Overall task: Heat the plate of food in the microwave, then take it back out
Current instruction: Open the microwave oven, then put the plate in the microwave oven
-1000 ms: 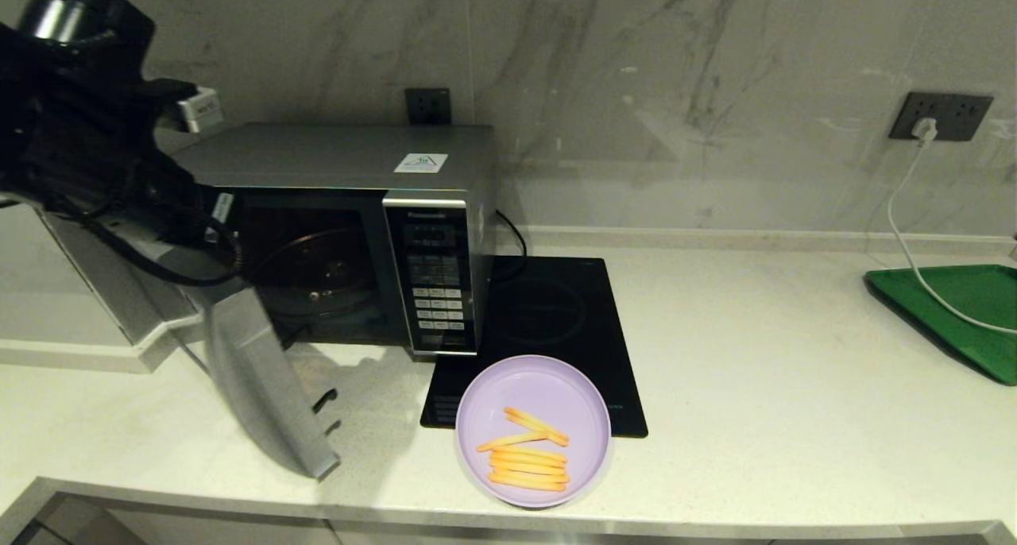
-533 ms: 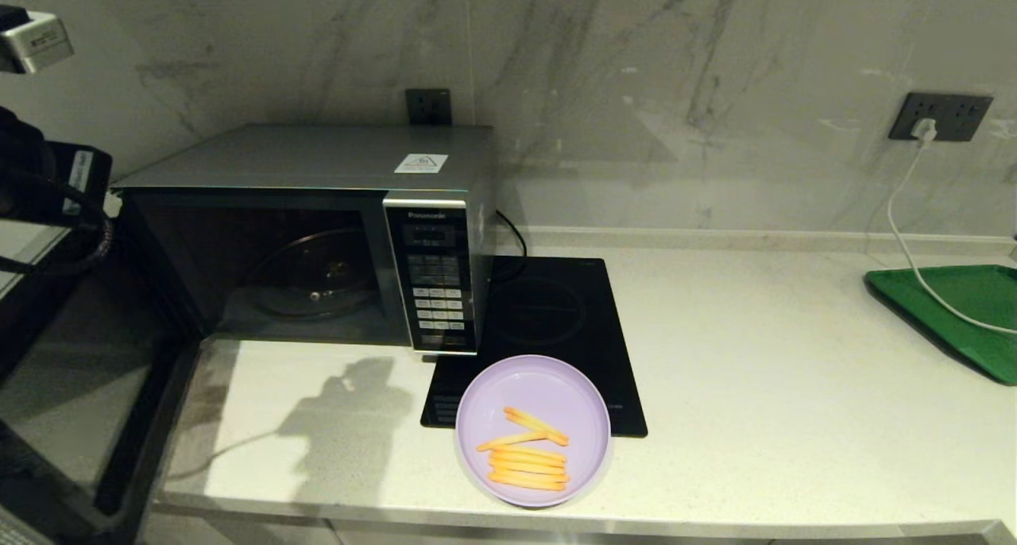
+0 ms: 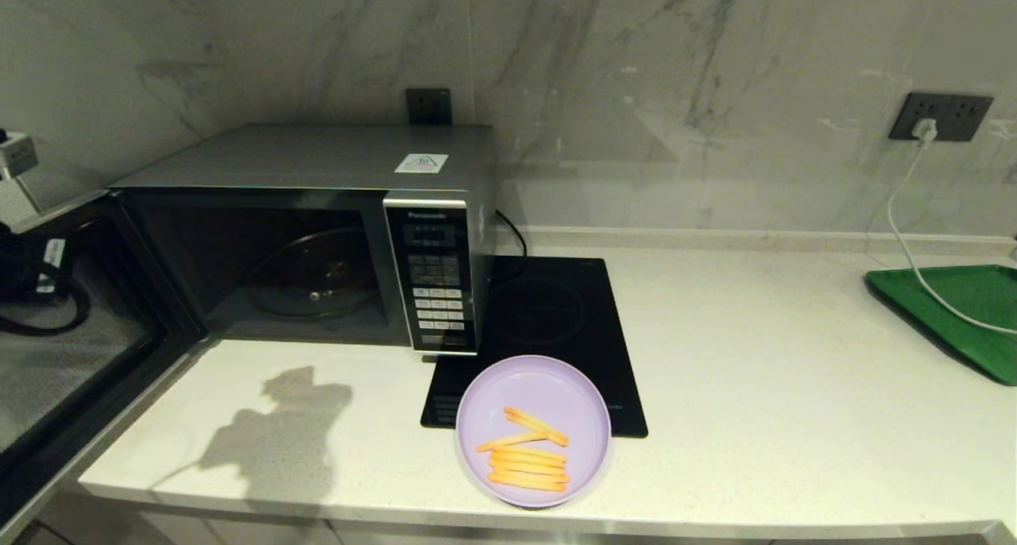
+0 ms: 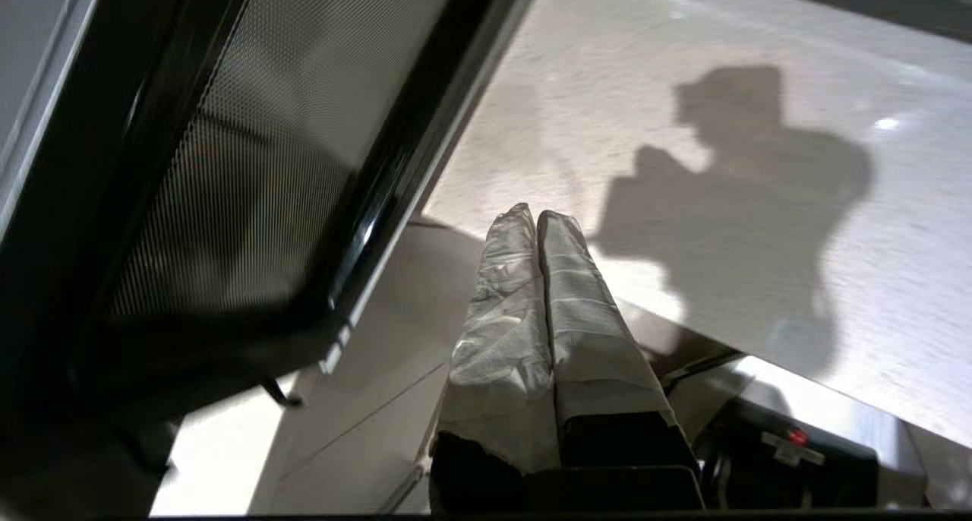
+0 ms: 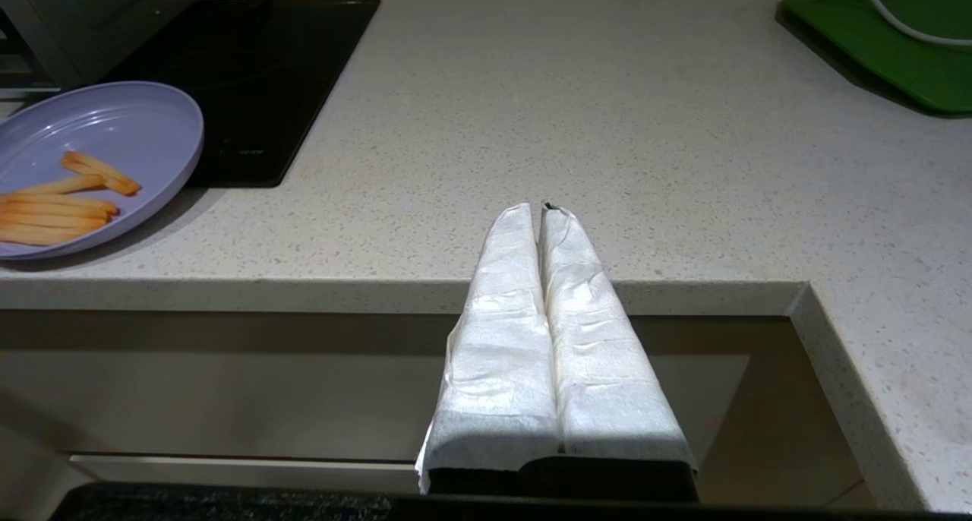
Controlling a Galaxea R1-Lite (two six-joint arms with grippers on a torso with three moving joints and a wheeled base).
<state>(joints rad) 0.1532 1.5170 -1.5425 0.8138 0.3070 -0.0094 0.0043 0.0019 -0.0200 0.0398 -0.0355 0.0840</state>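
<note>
The lilac plate of food (image 3: 533, 430) holds several orange-yellow sticks and sits at the counter's front edge, partly on the black hob; it also shows as the plate (image 5: 91, 164) in the right wrist view. The silver microwave (image 3: 318, 160) stands at the back left with its door (image 3: 71, 354) swung wide open to the left, and the glass turntable (image 3: 314, 271) inside carries nothing. My left gripper (image 4: 535, 219) is shut and holds nothing, high above the counter beside the open door's edge (image 4: 228, 164). My right gripper (image 5: 535, 211) is shut and bare, higher than the counter's front edge, right of the plate.
A flat black induction hob (image 3: 548, 322) lies right of the microwave. A green tray (image 3: 965, 311) with a white cable (image 3: 902, 235) across it sits at the far right. The counter's front edge (image 5: 380, 293) runs just ahead of my right gripper.
The microwave door has swung from half open to wide open at the left. My left arm has drawn back out of the head view's upper left to the far left edge.
</note>
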